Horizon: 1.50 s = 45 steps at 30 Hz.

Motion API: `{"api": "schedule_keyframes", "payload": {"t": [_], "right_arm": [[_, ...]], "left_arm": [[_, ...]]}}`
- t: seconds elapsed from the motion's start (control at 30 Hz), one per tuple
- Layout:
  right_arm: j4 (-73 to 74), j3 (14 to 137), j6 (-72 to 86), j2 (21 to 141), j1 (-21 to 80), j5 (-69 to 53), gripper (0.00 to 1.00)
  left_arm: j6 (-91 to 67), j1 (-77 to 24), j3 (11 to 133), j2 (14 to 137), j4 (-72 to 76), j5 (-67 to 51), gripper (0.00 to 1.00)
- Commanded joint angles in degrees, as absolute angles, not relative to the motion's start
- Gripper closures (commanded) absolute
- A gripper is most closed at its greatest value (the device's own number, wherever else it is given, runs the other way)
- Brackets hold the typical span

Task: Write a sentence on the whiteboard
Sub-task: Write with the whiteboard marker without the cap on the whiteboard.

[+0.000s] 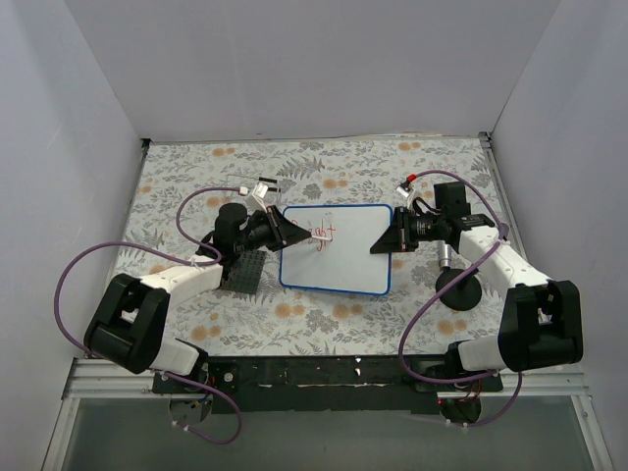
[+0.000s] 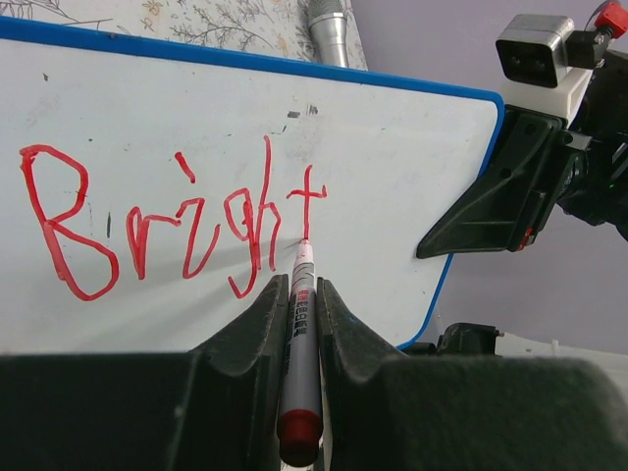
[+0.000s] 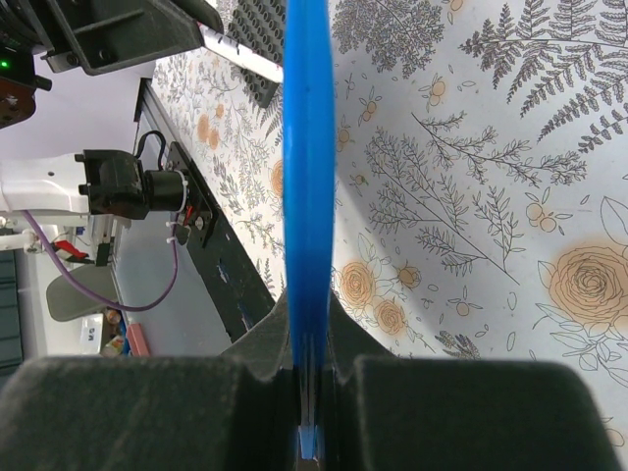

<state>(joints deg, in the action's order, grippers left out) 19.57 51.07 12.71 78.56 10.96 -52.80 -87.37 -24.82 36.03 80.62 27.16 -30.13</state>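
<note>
Overall: two arms meet over the middle of the table (image 1: 196, 177), which has a flowered cover, one from each side of a whiteboard (image 1: 339, 260).
Whiteboard: white with a thin blue rim, at the middle of the table, long sides running left to right, between the two pincers.
Right pincer (image 3: 309, 324): closed on the right short edge of the whiteboard; its wrist view shows the blue rim edge-on, pinched between both fingers.
Left pincer (image 2: 299, 289): clamped narrow around a marker (image 2: 301, 334), at the left end of the whiteboard near its far corner.
Marker: grey barrel with a red end cap toward the wrist camera, lying along the slot between the fingers, tip pointing away onto the white surface.
Marker tip: touching the whiteboard at the foot of the last letter's down-stroke.
Writing (image 2: 177, 221): red handwritten letters reading "Bright", one word on one line, on the left part of the whiteboard.
Studded plate (image 1: 245, 270): dark grey, just beside the left edge of the whiteboard, partly under the left arm.
Stand (image 1: 458, 291): black round base with a silver post, on the table to the right of the whiteboard, beside the right arm.
</note>
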Motion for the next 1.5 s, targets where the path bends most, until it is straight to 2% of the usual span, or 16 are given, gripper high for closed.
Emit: {"api": "schedule_keyframes", "payload": {"t": [0.0, 0.9, 1.17, 1.47], "right_arm": [[17.2, 51.4, 10.3, 76.7, 11.2, -53.8, 0.99], [17.2, 51.4, 10.2, 76.6, 11.2, -53.7, 0.99], [17.7, 51.3, 9.2, 76.5, 11.1, -53.1, 0.99], [17.5, 50.2, 6.5, 75.0, 11.1, -52.4, 0.99]], "left_arm": [[-85.5, -24.9, 34.9, 78.9, 23.7, -31.2, 1.00], [-90.9, -25.7, 39.8, 80.6, 30.9, -34.4, 1.00], [-88.0, -24.9, 35.9, 67.3, 27.0, -32.6, 1.00], [-90.1, -22.6, 22.9, 52.0, 30.7, -30.9, 1.00]]}}
